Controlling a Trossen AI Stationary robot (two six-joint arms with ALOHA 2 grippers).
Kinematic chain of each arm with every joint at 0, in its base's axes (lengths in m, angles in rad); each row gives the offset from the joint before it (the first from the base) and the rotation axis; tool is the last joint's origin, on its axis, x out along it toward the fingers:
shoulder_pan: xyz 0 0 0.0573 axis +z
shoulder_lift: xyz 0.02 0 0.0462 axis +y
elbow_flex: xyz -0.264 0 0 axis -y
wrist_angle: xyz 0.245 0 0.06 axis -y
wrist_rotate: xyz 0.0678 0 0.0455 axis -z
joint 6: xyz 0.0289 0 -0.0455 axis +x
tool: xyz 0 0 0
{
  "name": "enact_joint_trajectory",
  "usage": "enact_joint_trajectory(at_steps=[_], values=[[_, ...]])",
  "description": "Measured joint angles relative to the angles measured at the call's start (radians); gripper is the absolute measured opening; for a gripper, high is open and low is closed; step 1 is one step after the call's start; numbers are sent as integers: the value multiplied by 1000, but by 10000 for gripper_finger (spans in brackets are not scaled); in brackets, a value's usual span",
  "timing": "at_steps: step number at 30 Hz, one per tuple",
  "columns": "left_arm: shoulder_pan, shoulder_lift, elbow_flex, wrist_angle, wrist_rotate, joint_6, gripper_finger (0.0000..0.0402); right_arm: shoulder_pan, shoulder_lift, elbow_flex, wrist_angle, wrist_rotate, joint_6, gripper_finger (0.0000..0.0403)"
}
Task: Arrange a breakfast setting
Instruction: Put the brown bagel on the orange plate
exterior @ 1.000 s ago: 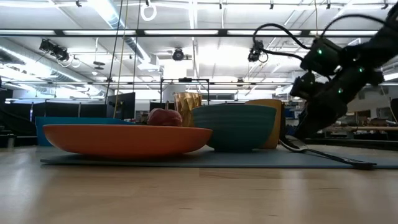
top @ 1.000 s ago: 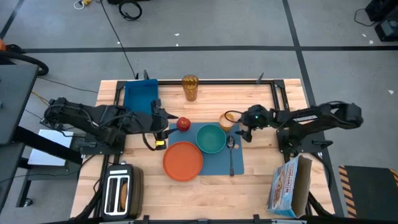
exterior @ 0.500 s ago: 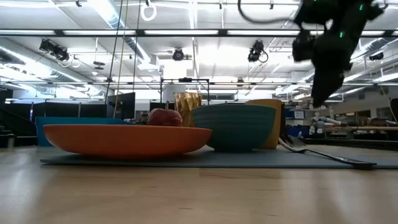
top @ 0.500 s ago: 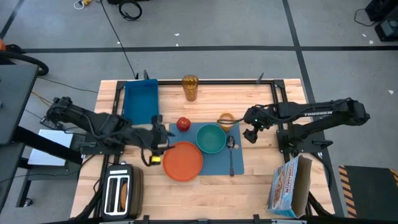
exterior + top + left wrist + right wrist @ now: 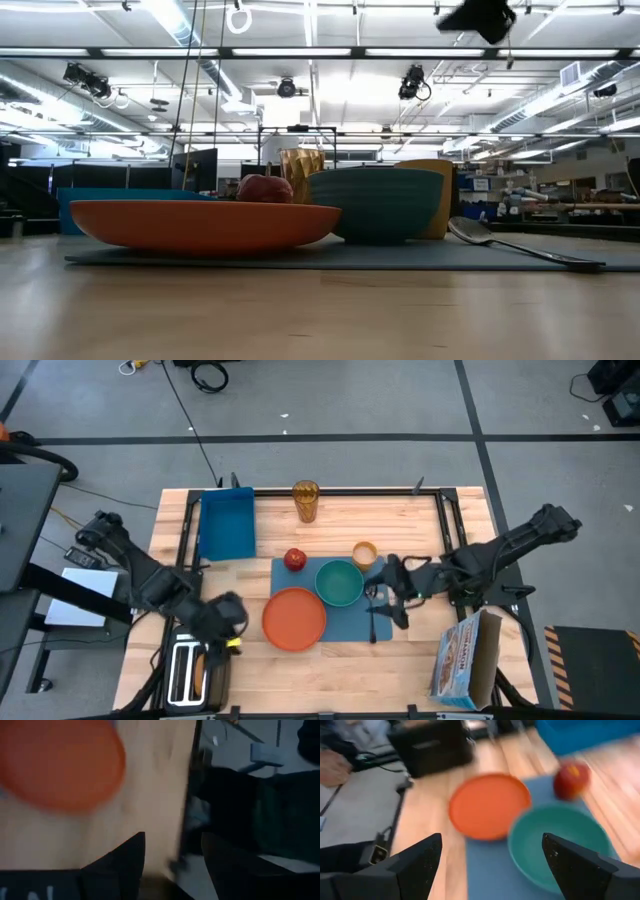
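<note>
We've got the orange plate (image 5: 294,618), teal bowl (image 5: 340,582) and spoon (image 5: 372,610) on the blue placemat (image 5: 350,622). Right gripper (image 5: 392,603) hovers over the spoon, fingers spread, empty. Left gripper (image 5: 228,628) by the toaster (image 5: 193,672), also parted.

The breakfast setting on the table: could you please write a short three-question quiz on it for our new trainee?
1. True or false: the red apple lies in the teal bowl.
2. The metal spoon lies on the blue placemat on which side of the bowl: A) the orange plate's side, B) the side away from the plate, C) inside the bowl?
3. Fill in: the right gripper, fingers open, is above the ____.

Key
1. False: the apple sits at the placemat's far corner, beside the bowl.
2. B.
3. Spoon.
</note>
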State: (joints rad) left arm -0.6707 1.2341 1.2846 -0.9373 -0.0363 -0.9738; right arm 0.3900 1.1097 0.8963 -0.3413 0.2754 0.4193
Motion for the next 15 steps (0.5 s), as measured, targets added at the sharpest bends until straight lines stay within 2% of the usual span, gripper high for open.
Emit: enact_joint_trajectory(at_steps=[7, 11, 15], values=[[-193, 24, 0, -44, 111, -572, 203, 10, 125, 0, 256, 27, -272, 352], [-261, 28, 0, -72, 114, -791, 203, -23, 203, 0, 363, 18, -391, 352], [-291, 50, 0, -218, 113, -961, 203, -58, 259, 0, 427, 11, -446, 352]])
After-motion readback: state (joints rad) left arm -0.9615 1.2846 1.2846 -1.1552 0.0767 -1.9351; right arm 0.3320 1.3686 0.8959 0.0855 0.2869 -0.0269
